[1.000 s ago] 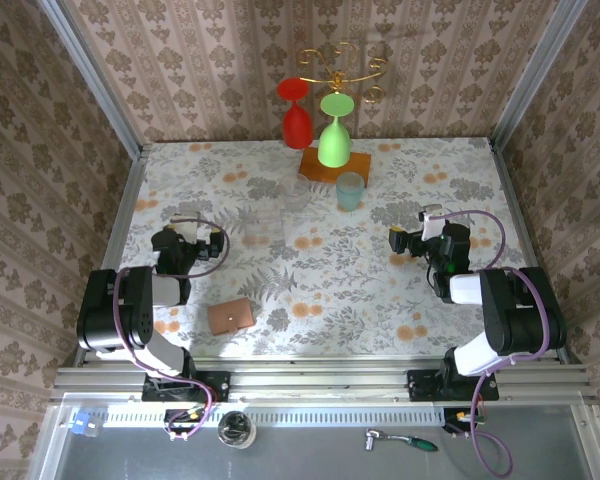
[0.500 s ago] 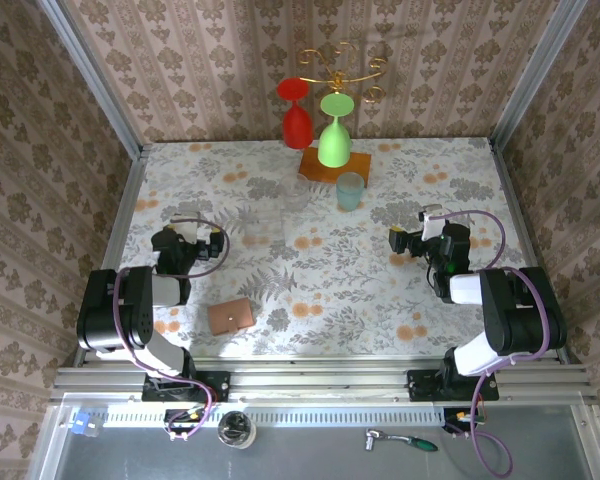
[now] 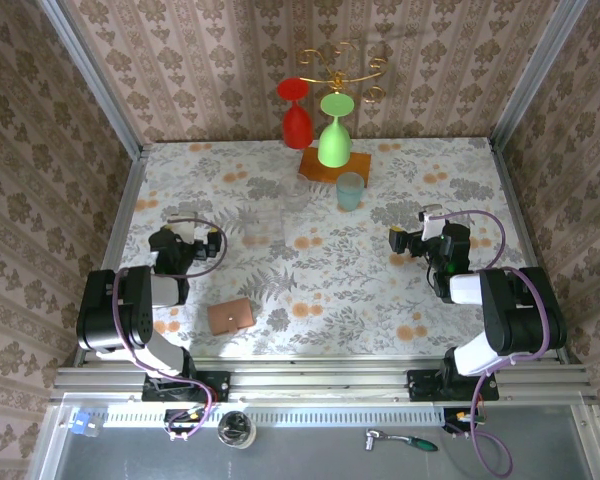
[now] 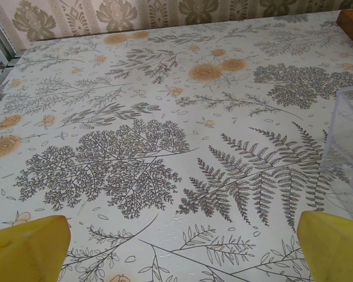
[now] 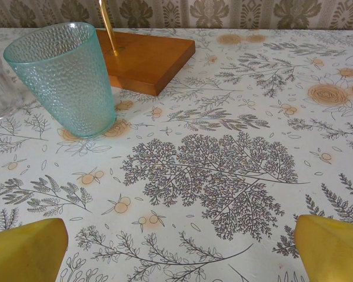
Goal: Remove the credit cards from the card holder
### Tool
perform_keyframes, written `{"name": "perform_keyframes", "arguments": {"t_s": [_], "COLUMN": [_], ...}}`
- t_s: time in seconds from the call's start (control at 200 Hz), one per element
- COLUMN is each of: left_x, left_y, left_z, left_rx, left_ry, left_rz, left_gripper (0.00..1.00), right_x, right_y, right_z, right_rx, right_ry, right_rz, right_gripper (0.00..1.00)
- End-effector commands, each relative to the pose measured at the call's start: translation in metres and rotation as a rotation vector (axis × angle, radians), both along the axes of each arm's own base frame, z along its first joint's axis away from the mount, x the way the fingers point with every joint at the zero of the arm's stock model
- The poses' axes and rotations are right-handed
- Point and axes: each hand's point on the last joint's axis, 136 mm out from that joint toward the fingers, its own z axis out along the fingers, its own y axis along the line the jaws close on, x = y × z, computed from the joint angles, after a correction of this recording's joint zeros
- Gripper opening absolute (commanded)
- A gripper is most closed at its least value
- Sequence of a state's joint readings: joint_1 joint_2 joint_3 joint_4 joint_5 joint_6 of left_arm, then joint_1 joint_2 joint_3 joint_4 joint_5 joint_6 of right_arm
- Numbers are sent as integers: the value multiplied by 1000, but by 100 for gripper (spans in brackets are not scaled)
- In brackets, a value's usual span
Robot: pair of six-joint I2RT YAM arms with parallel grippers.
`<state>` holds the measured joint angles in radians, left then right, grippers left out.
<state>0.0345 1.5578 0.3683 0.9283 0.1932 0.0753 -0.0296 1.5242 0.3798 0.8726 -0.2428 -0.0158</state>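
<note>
Both pairs of jaws are spread wide, nothing in them. My left gripper looks over bare tablecloth, a yellow fingertip in each of the frame's bottom corners and a clear container at its right edge. My right gripper faces a teal cup just beside the wooden block. The card holder lies closed on the table, near the left arm's base and apart from both grippers.
</note>
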Motion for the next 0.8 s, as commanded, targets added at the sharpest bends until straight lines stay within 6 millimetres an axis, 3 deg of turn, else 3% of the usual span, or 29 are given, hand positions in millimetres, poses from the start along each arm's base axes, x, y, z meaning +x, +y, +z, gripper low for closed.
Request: {"name": "perform_keyframes", "arguments": {"t_s": [0.0, 0.375, 0.745, 0.76, 0.795], "left_x": [4, 2, -3, -3, -3], "left_y": [0, 2, 11, 11, 10], "left_z": [8, 11, 37, 38, 40], "left_rx": [-9, -9, 49, 54, 67], "left_ry": [-30, -42, -57, -55, -44], "left_rz": [-11, 2, 111, 117, 127], "left_gripper": [100, 100, 100, 100, 100], "right_x": [4, 7, 7, 7, 5], "right_y": [-4, -12, -17, -18, -17], "right_z": [6, 10, 24, 34, 36], "right_rx": [-1, -11, -28, -29, -34], "right_ry": [-23, -5, 72, 48, 51], "right_rz": [-17, -76, -111, -115, -119], "right_gripper": [100, 100, 100, 100, 100]}}
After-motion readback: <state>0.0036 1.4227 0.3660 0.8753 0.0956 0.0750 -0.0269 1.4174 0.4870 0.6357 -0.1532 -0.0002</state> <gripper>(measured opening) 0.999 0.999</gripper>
